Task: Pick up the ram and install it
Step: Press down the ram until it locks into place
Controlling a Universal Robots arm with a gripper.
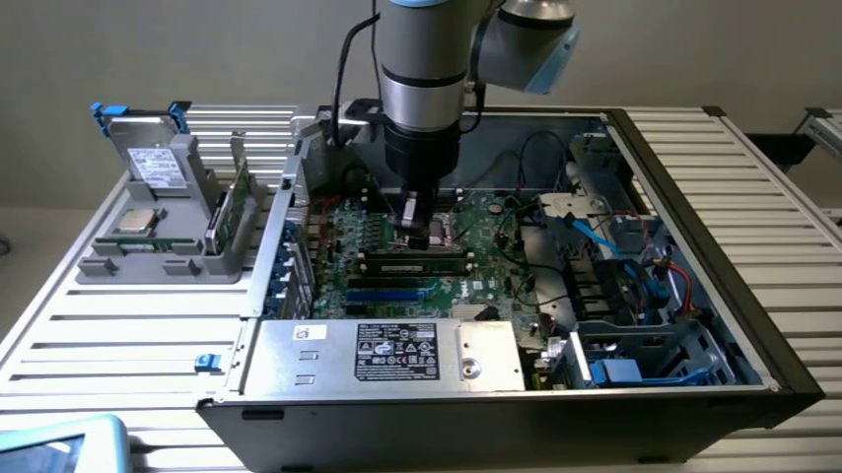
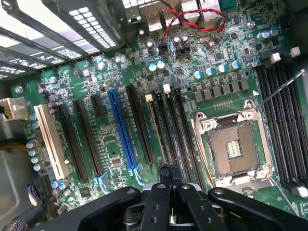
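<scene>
The ram (image 1: 418,263) lies seated lengthwise in a memory slot on the motherboard (image 1: 494,281), at about the centre of the open computer case (image 1: 736,296). The gripper (image 1: 416,234) stands just above it at twelve o'clock, fingers pressed together and gripping nothing. In the wrist view the closed fingertips (image 2: 169,175) hover over the slots, with the bare processor socket (image 2: 235,147) at two o'clock of them. Outside the case, at nine o'clock, a grey holder (image 1: 172,222) carries other parts.

The silver-grey cylindrical robot arm (image 1: 421,59) carries light-blue joint caps. A black cable (image 1: 350,59) runs alongside. Black metal fingers (image 2: 169,185) are slim.
</scene>
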